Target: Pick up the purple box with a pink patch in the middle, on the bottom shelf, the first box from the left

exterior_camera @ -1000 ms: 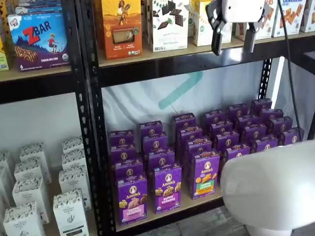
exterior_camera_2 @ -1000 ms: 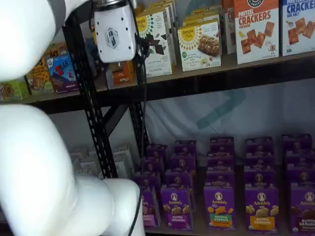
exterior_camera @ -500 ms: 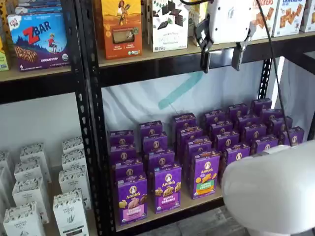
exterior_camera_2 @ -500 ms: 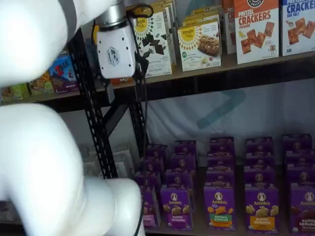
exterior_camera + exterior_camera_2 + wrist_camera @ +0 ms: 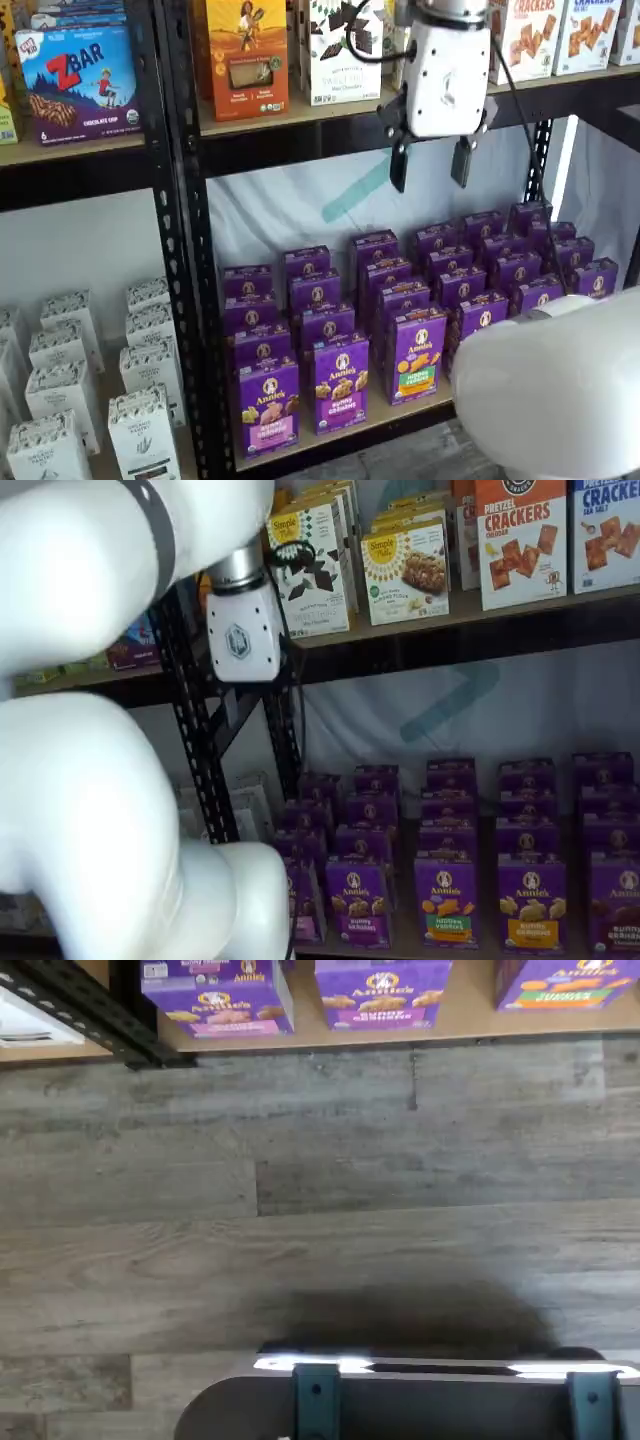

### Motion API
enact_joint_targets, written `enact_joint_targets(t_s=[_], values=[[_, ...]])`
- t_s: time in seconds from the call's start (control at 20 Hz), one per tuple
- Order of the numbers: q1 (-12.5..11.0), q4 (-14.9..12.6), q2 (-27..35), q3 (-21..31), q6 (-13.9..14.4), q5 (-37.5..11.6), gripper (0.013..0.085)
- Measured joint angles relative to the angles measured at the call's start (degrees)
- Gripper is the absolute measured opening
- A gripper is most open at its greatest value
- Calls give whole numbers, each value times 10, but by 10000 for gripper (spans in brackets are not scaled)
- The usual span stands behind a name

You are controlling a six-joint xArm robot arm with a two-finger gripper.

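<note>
- The purple box (image 5: 268, 405), an Annie's carton with a pink label panel, stands upright at the front left corner of the bottom shelf (image 5: 400, 415), hard by the black perforated upright (image 5: 190, 300); that closeness is the first hazard, in my judgement, since a finger coming down on its left side could strike the upright rather than clear the carton
- Just to its right stands a near-twin, the Bunny Grahams carton (image 5: 340, 384), purple with no pink panel; then the Annie's carton with a green panel (image 5: 417, 356); a small drift rightward could close on the wrong box, and the rows packed behind leave little room to push in without toppling something
- The claw (image 5: 430, 160) hangs high, level with the rail of the upper shelf and well to the right of the target; a plain gap shows between its two black fingers, so it is spread and holding nothing; a long descent leftward remains, during which the cable (image 5: 520, 90) could snag
- Readable writing, left to right: "ZBAR" on a blue Clif Kid box (image 5: 78, 80); "Annie's" on the purple cartons; in a shelf view "Simple Mills" (image 5: 312, 565) and "CRACKERS" on a pretzel cracker box (image 5: 520, 540); finer print is too small to read
- In the wrist view the purple box (image 5: 220, 1000) shows at the shelf's front edge, beyond the grey plank floor (image 5: 320, 1210)
</note>
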Motion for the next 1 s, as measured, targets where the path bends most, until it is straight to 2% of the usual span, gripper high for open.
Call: enact_joint_targets(t_s=[0.3, 0.55, 1.0], values=[[2, -3, -3, 67, -3, -61, 850], [13, -24, -14, 125, 7, -126, 850], [11, -34, -8, 213, 5, -227, 850]])
